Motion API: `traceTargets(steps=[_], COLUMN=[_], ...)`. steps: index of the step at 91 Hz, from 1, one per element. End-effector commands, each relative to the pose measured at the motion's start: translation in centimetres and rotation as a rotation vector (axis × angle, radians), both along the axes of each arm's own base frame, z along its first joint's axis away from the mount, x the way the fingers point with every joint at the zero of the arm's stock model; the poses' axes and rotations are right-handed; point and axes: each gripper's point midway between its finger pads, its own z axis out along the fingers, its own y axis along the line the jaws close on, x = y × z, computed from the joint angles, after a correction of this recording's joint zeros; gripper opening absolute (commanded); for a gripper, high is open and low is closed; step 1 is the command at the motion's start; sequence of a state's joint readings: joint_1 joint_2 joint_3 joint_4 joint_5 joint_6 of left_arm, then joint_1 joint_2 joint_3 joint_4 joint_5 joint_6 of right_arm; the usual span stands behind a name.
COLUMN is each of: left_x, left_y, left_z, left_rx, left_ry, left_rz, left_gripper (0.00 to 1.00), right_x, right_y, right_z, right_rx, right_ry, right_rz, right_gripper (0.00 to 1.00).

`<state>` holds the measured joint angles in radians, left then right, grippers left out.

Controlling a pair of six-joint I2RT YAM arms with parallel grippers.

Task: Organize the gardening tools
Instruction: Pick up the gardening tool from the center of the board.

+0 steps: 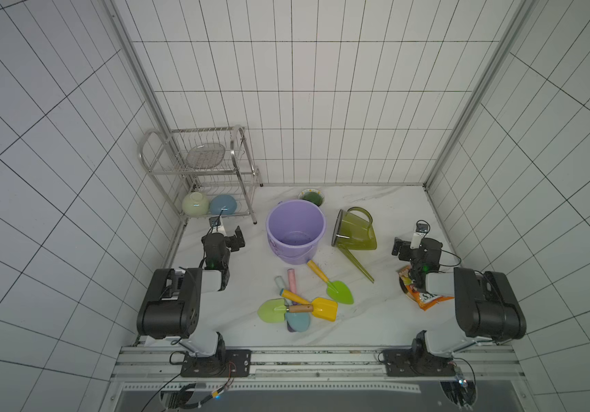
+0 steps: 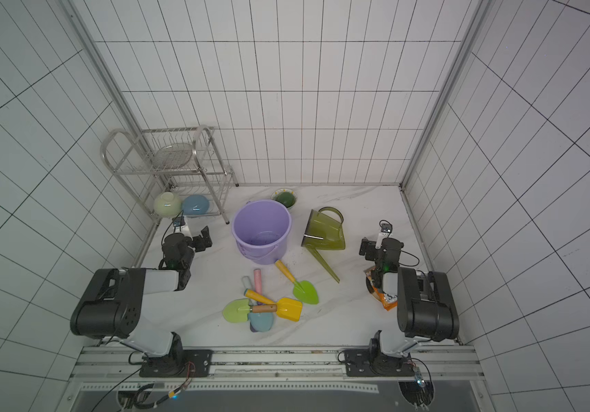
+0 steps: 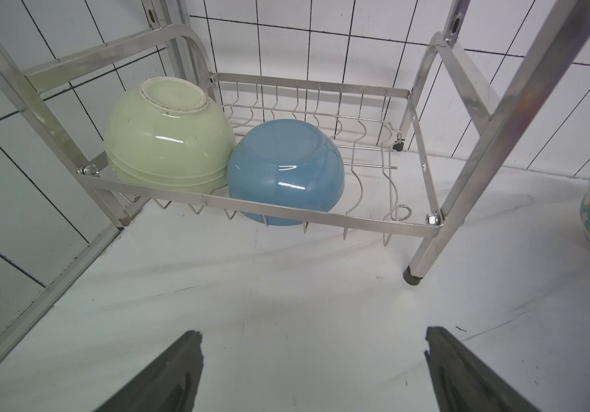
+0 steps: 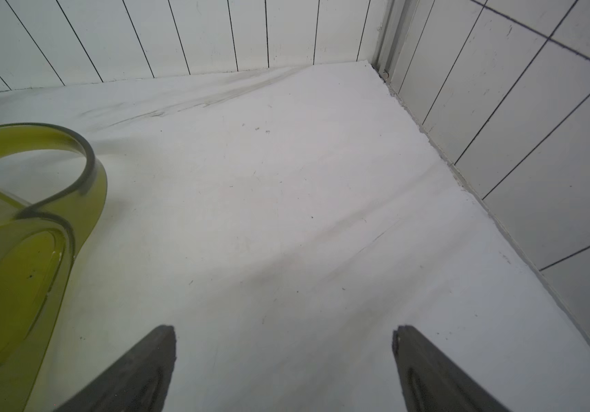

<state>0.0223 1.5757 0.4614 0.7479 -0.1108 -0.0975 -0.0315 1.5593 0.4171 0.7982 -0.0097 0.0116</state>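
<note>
Several small shovels lie in a loose pile (image 1: 297, 306) (image 2: 261, 308) near the table's front middle. Among them are a yellow one (image 1: 324, 309) and a pale green one (image 1: 271, 311). A green shovel with a yellow handle (image 1: 334, 287) lies apart, just behind the pile. The olive-green watering can (image 1: 355, 232) (image 4: 19, 271) lies on its side right of the bucket, its spout pointing to the front. My left gripper (image 1: 227, 232) (image 3: 313, 339) is open and empty, facing the rack. The right gripper (image 1: 409, 239) (image 4: 284, 337) is open over bare table, right of the can.
A lilac bucket (image 1: 295, 228) stands upright at the centre back. A steel rack (image 1: 197, 171) at the back left holds a green bowl (image 3: 165, 139) and a blue bowl (image 3: 286, 171). A small patterned bowl (image 1: 310, 197) sits behind the bucket. An orange snack bag (image 1: 425, 299) lies under the right arm.
</note>
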Motion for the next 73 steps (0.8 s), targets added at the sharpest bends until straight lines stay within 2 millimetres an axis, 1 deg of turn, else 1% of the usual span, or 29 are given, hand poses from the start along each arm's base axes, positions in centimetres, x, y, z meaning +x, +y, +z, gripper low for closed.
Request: traceTargets(steps=[1,59,67,73], left_x=[-0.1,-0.1,-0.2,-0.4], left_y=[0.1,0.1,0.1,0.7], left_z=[0.5,0.5,0.6,0.9], left_rx=[-0.002,-0.004,-0.004,-0.013], left_ry=[-0.017,-0.016,-0.020,-0.036], left_rz=[0.000,-0.001,0.003,0.029], left_gripper=[0.98,0.98,0.98,0.98], right_x=[0.6,0.5,0.2,-0.2], right_y=[0.0,0.1,0.1,-0.1], right_z=[1.5,1.6,2.1,3.1], right_rx=[0.001,-0.001,-0.006,-0.008], right_ry=[-0.036,-0.041,-0.065,-0.087], right_rz=[-0.006,-0.005,-0.004,-0.023], right_gripper=[0.99,0.99,0.99,0.99])
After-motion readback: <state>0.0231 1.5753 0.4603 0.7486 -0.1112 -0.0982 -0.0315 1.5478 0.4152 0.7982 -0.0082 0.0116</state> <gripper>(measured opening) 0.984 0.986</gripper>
